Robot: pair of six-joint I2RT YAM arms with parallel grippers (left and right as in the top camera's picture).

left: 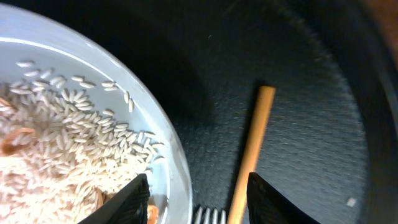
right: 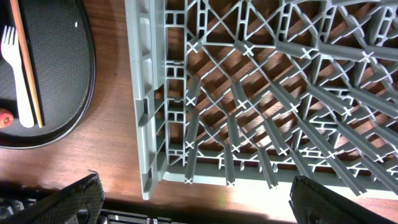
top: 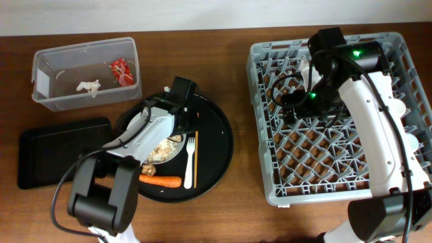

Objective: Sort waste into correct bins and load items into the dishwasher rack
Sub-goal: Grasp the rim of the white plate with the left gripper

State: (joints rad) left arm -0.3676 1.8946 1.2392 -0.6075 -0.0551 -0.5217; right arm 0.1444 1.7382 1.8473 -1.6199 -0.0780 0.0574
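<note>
A brown wooden tabletop (top: 216, 61) is seen, on which the white plate (left: 62, 53), heaped with loose rice (left: 62, 137), is carried by a round black tray (top: 216, 142). The plate is judged stiff, glossy, breakable and slippery; the rim should be pinched and kept level. That rim is straddled by the half-open left tool (left: 196, 186), with nothing gripped. The right tool (right: 196, 196) is spread wide and empty above the rack (top: 259, 135).

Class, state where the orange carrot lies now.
In the overhead view, the carrot lies at the near edge of the round black tray, just left of the white fork.
</note>
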